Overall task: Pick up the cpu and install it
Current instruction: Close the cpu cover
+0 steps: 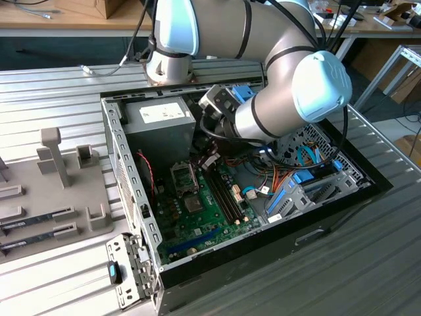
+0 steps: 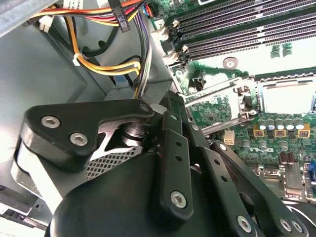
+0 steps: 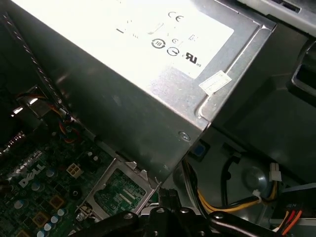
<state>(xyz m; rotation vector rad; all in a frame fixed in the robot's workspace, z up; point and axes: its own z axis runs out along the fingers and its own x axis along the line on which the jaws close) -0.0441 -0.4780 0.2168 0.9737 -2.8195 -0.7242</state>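
Arm (image 1: 276, 99) bent down into the case (image 1: 131, 197), hand apparently near the socket (image 1: 184, 176).

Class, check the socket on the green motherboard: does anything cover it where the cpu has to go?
A cpu does. In the second wrist view the dark metal socket frame surrounds the bright metal top of a cpu; its thin silver lever lies beside it.

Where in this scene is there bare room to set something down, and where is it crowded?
Bare: the ribbed table in front of the case, and the strip behind the grey holder tray. Crowded: inside the case, around the arm, cables and motherboard.
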